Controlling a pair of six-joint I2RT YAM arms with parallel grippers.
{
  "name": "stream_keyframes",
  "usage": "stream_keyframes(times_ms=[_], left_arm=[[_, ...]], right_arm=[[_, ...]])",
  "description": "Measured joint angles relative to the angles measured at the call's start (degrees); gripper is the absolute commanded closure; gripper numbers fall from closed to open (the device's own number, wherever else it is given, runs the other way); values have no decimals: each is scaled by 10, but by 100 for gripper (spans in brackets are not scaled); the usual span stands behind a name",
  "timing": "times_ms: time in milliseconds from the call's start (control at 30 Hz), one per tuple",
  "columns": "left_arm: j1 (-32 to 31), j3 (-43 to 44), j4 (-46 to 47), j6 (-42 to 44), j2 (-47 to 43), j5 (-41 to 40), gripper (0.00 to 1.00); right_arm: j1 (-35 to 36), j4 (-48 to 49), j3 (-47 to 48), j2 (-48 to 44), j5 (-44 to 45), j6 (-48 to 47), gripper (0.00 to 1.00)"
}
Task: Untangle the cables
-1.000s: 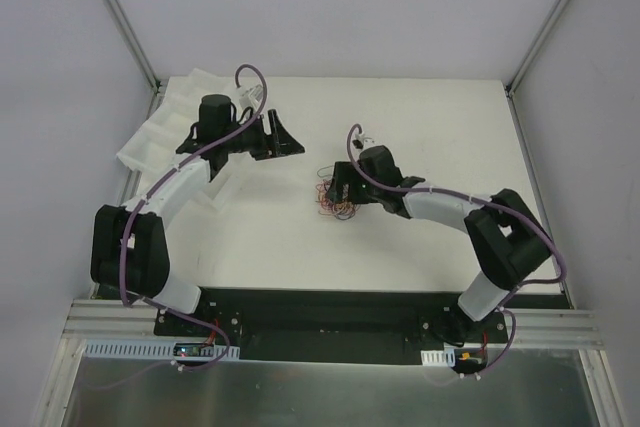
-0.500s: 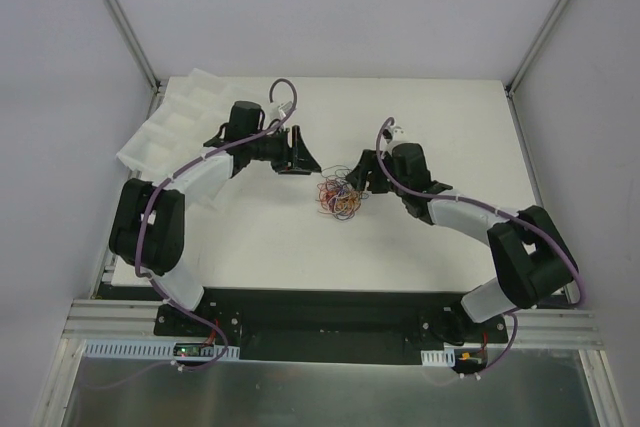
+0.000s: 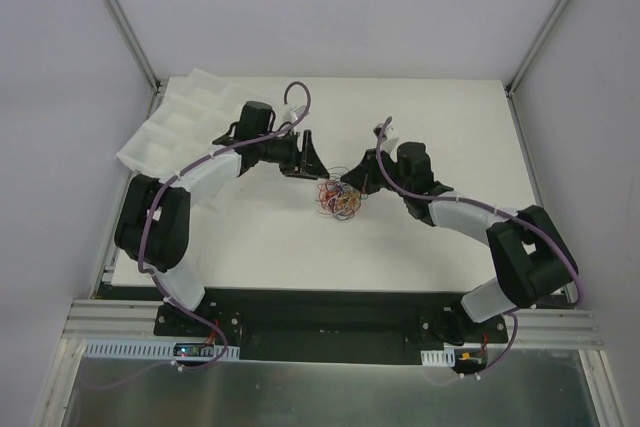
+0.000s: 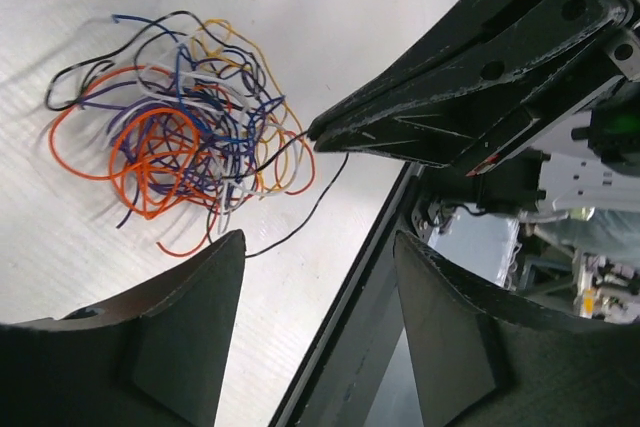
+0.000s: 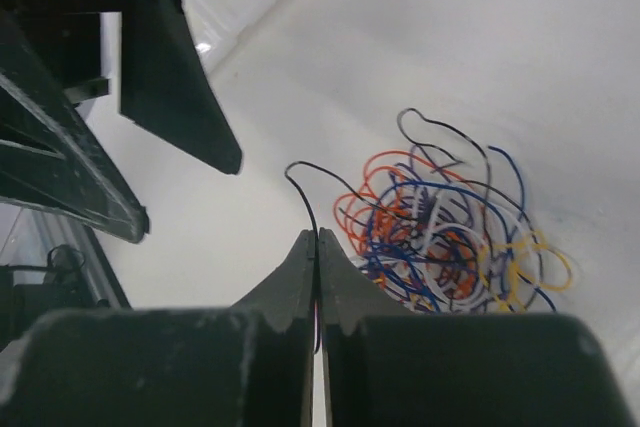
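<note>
At the middle of the bench (image 3: 250, 237), the cables (image 3: 338, 199) lay as one roundish clump with no real long axis, between the two claws. Within the last second the left claw (image 3: 310, 160) had swung in from the white tray (image 3: 165, 132) and hung spread and empty just beside the clump. The right claw (image 3: 358, 179), pressed together, seemed to pinch a black strand (image 5: 300, 182), which pointed out from the tangle's right edge toward it. A two-armed pull-apart looked ready.
</note>
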Motion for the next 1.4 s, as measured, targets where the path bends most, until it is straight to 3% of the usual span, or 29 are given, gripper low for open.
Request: stream_keyframes(times_ms=[400, 567, 867, 967, 1167, 1233, 1333, 1400], left_arm=[[-45, 4, -34, 174, -89, -31, 44], [-45, 4, -54, 225, -97, -7, 47], [-85, 4, -62, 244, -64, 45, 58], [-98, 4, -69, 244, -55, 43, 76], [-109, 9, -74, 250, -52, 38, 100], [-109, 9, -75, 254, -53, 35, 100], [-109, 9, -76, 260, -61, 19, 100], [-109, 9, -80, 267, -73, 2, 100]], right_arm=[[-11, 66, -16, -41, -216, -20, 99], [-17, 97, -29, -68, -251, -19, 99], [-45, 195, -73, -76, -260, 41, 99], [-45, 247, -73, -66, -273, 75, 99], [-45, 330, -73, -23, -289, 135, 99], [-45, 337, -73, -19, -289, 143, 87], [-45, 337, -73, -19, -284, 143, 58], [-45, 319, -73, -20, -271, 131, 45]])
